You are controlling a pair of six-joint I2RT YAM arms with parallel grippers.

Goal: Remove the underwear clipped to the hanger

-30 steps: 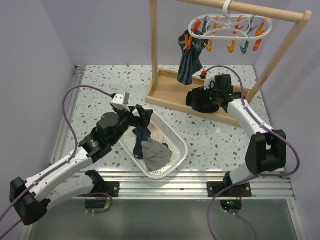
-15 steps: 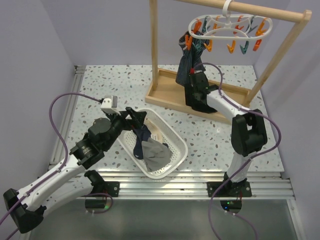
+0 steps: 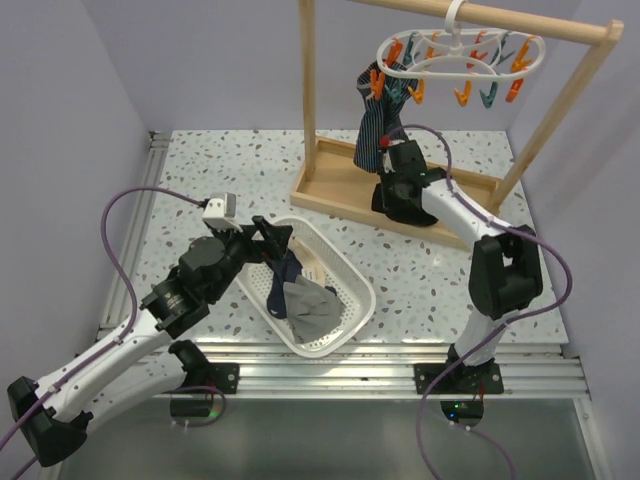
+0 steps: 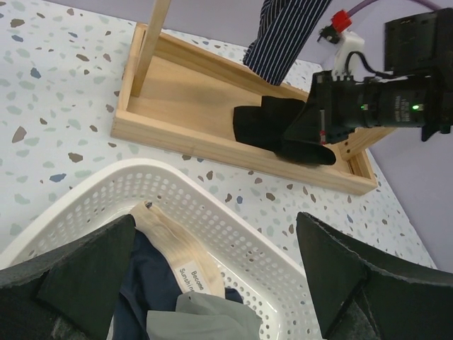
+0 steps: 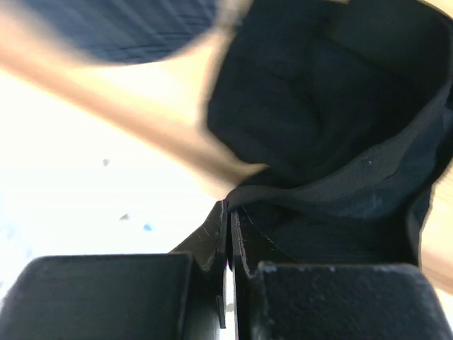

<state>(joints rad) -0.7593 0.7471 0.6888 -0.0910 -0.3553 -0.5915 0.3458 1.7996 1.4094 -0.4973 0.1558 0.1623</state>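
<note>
The white hanger [image 3: 460, 55] hangs from the wooden rail, and striped underwear [image 3: 378, 125] is still clipped at its left end. Black underwear [image 3: 418, 212] lies in the rack's wooden base tray [image 3: 330, 185]. My right gripper [image 3: 393, 203] is down on it. The right wrist view shows this gripper [image 5: 228, 212] shut, with a fold of the black underwear [image 5: 318, 127] pinched at the tips. My left gripper [image 4: 216, 219] is open over the white basket [image 4: 233, 234], holding nothing. Navy underwear with a beige waistband [image 4: 166, 248] and grey underwear [image 4: 205, 322] lie in that basket.
The wooden rack's left post [image 3: 307, 90] and slanted right post [image 3: 555, 110] stand on either side of the hanger. Orange and teal clips [image 3: 490, 92] dangle free. The basket [image 3: 345, 275] sits on the speckled table between the two arms.
My right gripper swung down to the black underwear in the base tray and went from open to shut on it. The left arm drew back a little over the basket, still open.
</note>
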